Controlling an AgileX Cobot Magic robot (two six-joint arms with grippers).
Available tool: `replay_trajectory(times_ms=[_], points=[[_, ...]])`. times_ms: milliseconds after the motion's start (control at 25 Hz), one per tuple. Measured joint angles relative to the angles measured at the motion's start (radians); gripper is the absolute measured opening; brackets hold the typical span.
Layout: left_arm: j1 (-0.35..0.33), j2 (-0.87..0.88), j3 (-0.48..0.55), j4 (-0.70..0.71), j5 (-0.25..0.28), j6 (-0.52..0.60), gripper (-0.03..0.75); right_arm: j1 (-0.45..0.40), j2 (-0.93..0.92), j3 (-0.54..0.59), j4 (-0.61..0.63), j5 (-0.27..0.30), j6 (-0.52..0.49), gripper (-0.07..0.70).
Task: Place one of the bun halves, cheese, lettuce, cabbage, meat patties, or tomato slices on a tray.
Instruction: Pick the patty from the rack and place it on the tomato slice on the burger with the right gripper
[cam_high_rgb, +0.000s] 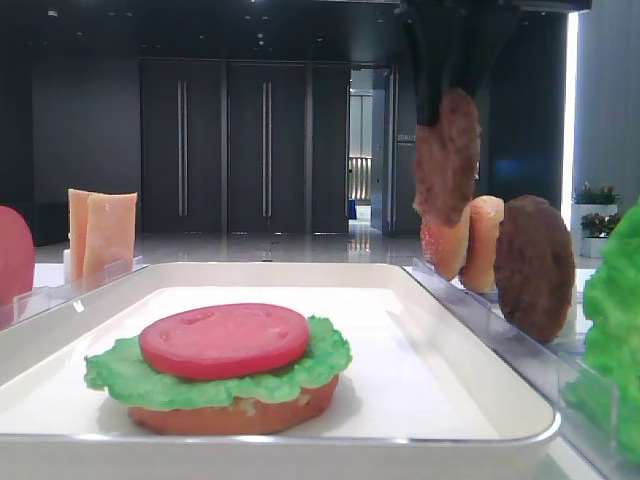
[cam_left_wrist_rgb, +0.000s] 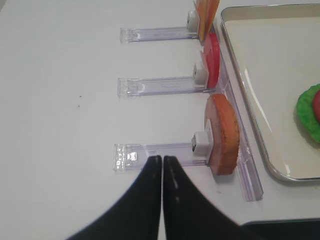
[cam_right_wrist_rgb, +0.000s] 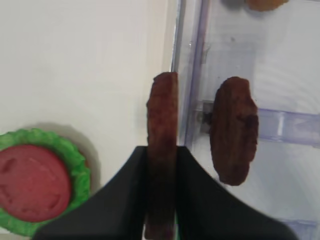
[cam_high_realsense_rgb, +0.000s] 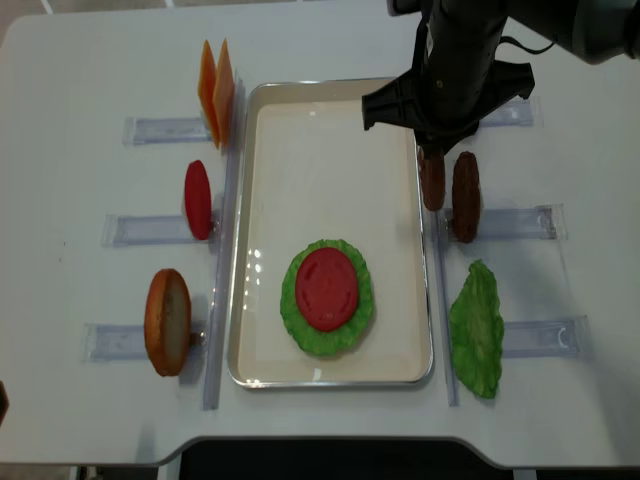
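Note:
My right gripper (cam_right_wrist_rgb: 161, 150) is shut on a dark brown meat patty (cam_right_wrist_rgb: 162, 110), held on edge above the right rim of the white tray (cam_high_realsense_rgb: 300, 160). In the front view that patty (cam_high_rgb: 447, 155) hangs clear of the tray. A second patty (cam_high_realsense_rgb: 465, 195) stands in the clear holder just right of it. On the tray lies a bun half (cam_high_rgb: 235, 415) with lettuce (cam_high_rgb: 320, 365) and a tomato slice (cam_high_rgb: 223, 338) stacked on it. My left gripper (cam_left_wrist_rgb: 162, 159) is shut and empty, over the table left of an upright bun half (cam_left_wrist_rgb: 222, 132).
Clear holder strips line both long sides of the tray. On the left stand cheese slices (cam_high_realsense_rgb: 215, 90), a tomato slice (cam_high_realsense_rgb: 197, 198) and the bun half (cam_high_realsense_rgb: 167, 320). A loose lettuce leaf (cam_high_realsense_rgb: 477, 328) lies at the right front.

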Motion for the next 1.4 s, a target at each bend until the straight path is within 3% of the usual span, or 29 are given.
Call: replay_trajectory(times_ms=[320, 440, 560, 720, 840, 1040, 1240, 1400], points=[[0.0, 0.0, 0.0, 0.0, 0.0, 0.0, -0.001, 0.004, -0.067, -0.001, 0.088, 0.005, -0.017, 0.109], [0.0, 0.0, 0.0, 0.0, 0.0, 0.0, -0.001, 0.023, -0.101, 0.045, 0.159, -0.019, -0.051, 0.109], [0.0, 0.0, 0.0, 0.0, 0.0, 0.0, -0.001, 0.034, -0.15, 0.132, 0.256, -0.127, -0.1, 0.109], [0.0, 0.0, 0.0, 0.0, 0.0, 0.0, -0.001, 0.034, -0.213, 0.27, 0.394, -0.313, -0.204, 0.109], [0.0, 0.0, 0.0, 0.0, 0.0, 0.0, -0.001, 0.034, -0.238, 0.373, 0.556, -0.432, -0.341, 0.109], [0.0, 0.0, 0.0, 0.0, 0.0, 0.0, -0.001, 0.034, -0.241, 0.534, 0.978, -0.553, -0.72, 0.109], [0.0, 0.0, 0.0, 0.0, 0.0, 0.0, -0.001, 0.032, -0.241, 0.646, 1.398, -0.606, -1.128, 0.109], [0.0, 0.0, 0.0, 0.0, 0.0, 0.0, -0.001, 0.022, -0.239, 0.673, 1.575, -0.608, -1.338, 0.109]])
